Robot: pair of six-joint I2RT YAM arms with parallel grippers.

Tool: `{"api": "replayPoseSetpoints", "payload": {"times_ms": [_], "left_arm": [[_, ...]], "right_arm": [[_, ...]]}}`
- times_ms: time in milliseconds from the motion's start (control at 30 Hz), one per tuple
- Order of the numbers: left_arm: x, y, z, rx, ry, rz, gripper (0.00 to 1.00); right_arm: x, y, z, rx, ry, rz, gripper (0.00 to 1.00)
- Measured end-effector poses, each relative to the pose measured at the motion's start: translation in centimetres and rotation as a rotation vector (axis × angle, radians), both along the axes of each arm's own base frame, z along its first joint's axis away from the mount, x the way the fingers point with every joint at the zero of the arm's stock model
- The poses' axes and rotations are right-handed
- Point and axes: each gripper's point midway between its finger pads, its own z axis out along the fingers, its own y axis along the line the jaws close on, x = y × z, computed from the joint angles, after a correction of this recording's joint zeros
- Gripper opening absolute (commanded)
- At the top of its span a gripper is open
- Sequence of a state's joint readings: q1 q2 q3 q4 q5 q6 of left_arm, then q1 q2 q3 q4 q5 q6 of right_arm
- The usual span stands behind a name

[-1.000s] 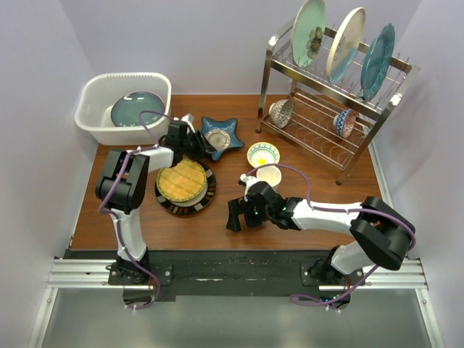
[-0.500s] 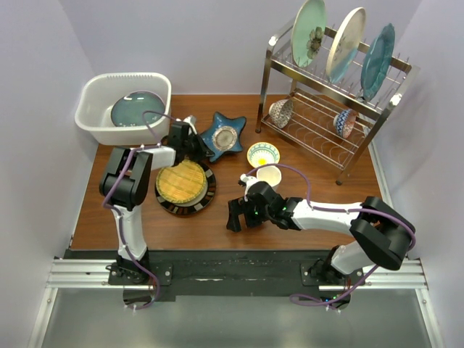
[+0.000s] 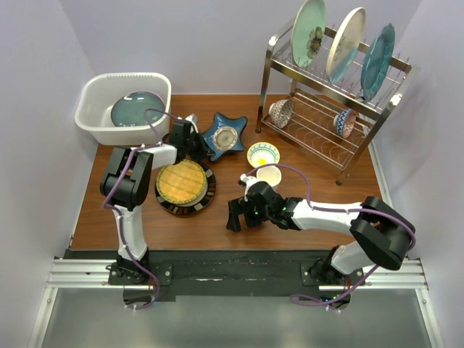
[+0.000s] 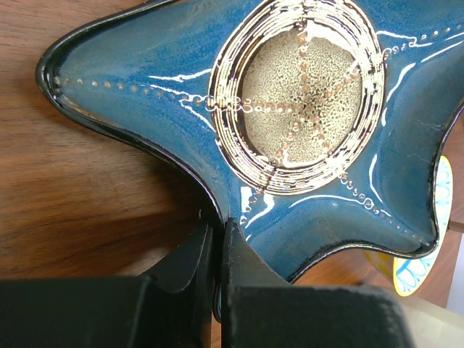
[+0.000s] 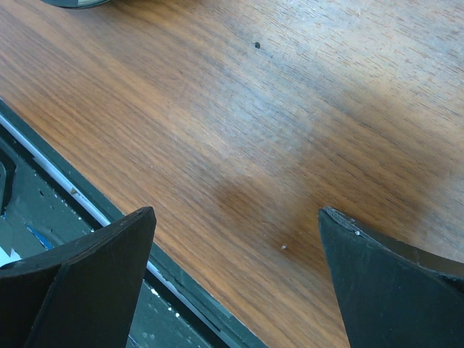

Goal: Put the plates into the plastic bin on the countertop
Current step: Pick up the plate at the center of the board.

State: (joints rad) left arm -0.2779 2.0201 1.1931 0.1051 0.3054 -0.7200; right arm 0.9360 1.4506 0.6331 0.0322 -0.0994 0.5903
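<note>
A blue star-shaped plate (image 3: 226, 135) (image 4: 304, 130) sits behind the middle of the countertop (image 3: 217, 228). My left gripper (image 3: 196, 143) (image 4: 217, 228) is shut on its near-left rim, and the plate looks tilted up. The black-rimmed plate with a yellow woven centre (image 3: 185, 185) lies flat just in front of it. At the back left, the white plastic bin (image 3: 94, 98) holds a dark teal plate (image 3: 136, 111). My right gripper (image 3: 233, 216) (image 5: 235, 212) hangs open over bare wood near the front edge, holding nothing.
A steel wire dish rack (image 3: 319, 123) at the back right carries three upright plates (image 3: 346, 43) and two patterned bowls (image 3: 281, 112). A small yellow-and-blue bowl (image 3: 263, 154) and a white mug (image 3: 270, 176) stand mid-table, close to my right arm.
My left gripper has closed on the star plate's rim. The plate has turned and shifted slightly away from the woven-centre plate. The right arm has not moved.
</note>
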Motion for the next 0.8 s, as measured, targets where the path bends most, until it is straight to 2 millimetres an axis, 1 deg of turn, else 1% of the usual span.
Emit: {"api": "replayPoseSetpoints", "payload": {"times_ms": [367, 567, 700, 800], "left_arm": [[0.2, 0.4, 0.3, 0.033, 0.025, 0.016, 0.00], [-0.2, 1.2, 0.7, 0.053, 0.044, 0.035, 0.00], [-0.2, 1.8, 1.2, 0.056, 0.047, 0.047, 0.00], [-0.1, 2.2, 2.1, 0.055, 0.036, 0.055, 0.00]], "right_arm": [[0.0, 0.0, 0.0, 0.000, 0.000, 0.000, 0.99], [0.0, -0.1, 0.0, 0.000, -0.001, -0.001, 0.99], [-0.1, -0.1, 0.0, 0.000, -0.001, -0.001, 0.99], [-0.1, -0.1, 0.0, 0.000, -0.001, -0.001, 0.99]]}}
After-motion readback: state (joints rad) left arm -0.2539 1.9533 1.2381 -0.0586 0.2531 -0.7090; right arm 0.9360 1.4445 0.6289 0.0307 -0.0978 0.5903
